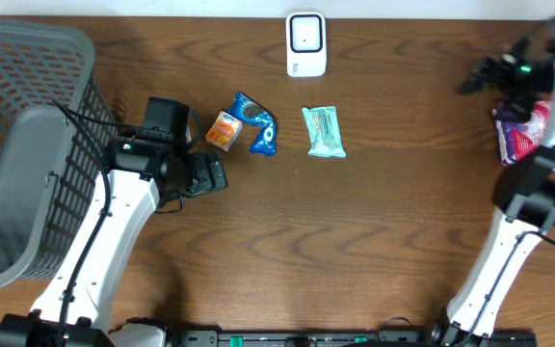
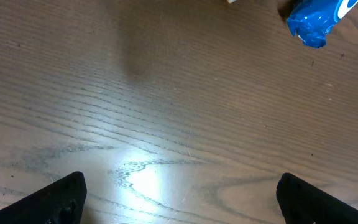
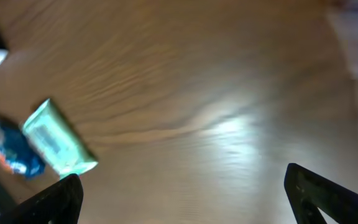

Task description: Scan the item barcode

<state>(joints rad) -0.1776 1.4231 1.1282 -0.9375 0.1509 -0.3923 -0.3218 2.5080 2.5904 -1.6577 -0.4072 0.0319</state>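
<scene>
Three snack packets lie in a row at the table's middle: an orange one [image 1: 224,130], a blue one [image 1: 258,125] and a teal one [image 1: 324,132]. The white barcode scanner [image 1: 306,43] stands at the far edge behind them. My left gripper [image 1: 220,174] hovers just in front of the orange packet, open and empty [image 2: 179,202]; the blue packet [image 2: 316,22] shows at the top right of the left wrist view. My right gripper [image 1: 472,79] is raised at the far right, open with nothing in it [image 3: 182,199]; its view is blurred and takes in the teal packet [image 3: 58,140] and the blue packet [image 3: 8,149].
A large grey mesh basket [image 1: 27,145] fills the left side of the table. A purple packet [image 1: 520,135] lies at the right edge beside the right arm. Bare wood stretches between the packets and the right arm.
</scene>
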